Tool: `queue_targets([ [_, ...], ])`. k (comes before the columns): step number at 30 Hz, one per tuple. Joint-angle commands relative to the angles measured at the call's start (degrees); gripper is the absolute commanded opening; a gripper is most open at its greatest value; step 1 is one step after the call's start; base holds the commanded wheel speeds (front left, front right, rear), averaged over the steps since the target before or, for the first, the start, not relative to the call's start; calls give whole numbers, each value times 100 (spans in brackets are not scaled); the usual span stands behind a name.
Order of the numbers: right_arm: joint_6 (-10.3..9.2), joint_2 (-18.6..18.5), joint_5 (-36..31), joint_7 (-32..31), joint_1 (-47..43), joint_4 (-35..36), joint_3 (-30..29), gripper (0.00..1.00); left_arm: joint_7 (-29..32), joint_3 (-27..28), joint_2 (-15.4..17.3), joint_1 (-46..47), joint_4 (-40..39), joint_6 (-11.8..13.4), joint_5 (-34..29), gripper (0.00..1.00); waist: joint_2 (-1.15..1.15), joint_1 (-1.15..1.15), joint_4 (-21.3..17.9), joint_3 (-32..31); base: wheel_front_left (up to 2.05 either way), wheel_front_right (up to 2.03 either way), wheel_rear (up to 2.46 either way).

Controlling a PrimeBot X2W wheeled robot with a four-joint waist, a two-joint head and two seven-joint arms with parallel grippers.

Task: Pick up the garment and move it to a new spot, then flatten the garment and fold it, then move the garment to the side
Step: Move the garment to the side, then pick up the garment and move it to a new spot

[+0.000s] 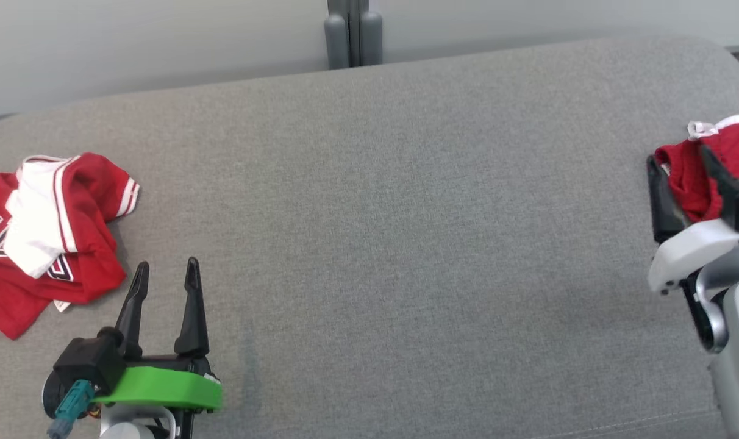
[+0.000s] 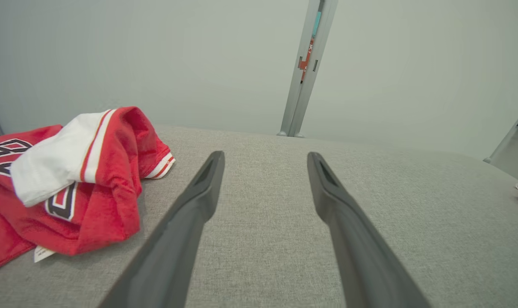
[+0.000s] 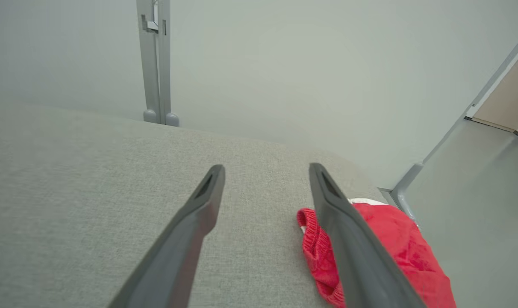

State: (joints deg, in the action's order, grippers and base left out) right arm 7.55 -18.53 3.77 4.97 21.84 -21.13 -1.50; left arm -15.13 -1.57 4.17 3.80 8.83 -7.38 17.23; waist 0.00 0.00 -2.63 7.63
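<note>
Two red garments on grey cushion (image 1: 369, 213): crumpled jersey (image 1: 89, 268) (image 2: 109, 192) at left edge, just beside left gripper (image 1: 167, 267) (image 2: 265, 156) (jaws spread, empty); shorts (image 1: 689, 183) (image 3: 395, 239) at right edge, partly between right gripper (image 1: 678, 155) (image 3: 266, 171) jaws, spread wide, pinching nothing.

I see a crumpled red-and-white jersey (image 1: 52, 231) heaped at the far left; a bunched red garment (image 1: 689, 177), possibly shorts, lies at the right edge, partly cut off.
</note>
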Motion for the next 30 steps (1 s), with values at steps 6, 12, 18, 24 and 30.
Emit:
queue_targets([
  [6, -11, 665, 366, 208, -1106, 724, -84, 100, 0, 137, -75, -289, 153, -1, -7, 100, 0, 0, 253, -829, 0, 0, 0],
  [12, -11, 1017, 294, 289, -1767, 1101, 165, 100, 0, 144, -106, -424, 207, -4, -30, 100, 0, 0, 309, -943, 0, 0, 0],
  [18, -11, 1284, 37, 270, -2227, 1419, 112, 100, 0, 225, -118, -564, 201, -6, -83, 100, 0, 0, 317, -1039, 0, 0, 0],
  [24, -11, 1504, -26, 234, -2471, 1611, -78, 100, 0, 144, -123, -661, 153, -8, -109, 100, 0, 0, 291, -1107, 0, 0, 0],
  [30, -11, 1550, 3, 231, -2529, 1650, -144, 100, 0, 31, -123, -663, 180, -9, -47, 100, 0, 0, 298, -1130, 0, 0, 0],
])
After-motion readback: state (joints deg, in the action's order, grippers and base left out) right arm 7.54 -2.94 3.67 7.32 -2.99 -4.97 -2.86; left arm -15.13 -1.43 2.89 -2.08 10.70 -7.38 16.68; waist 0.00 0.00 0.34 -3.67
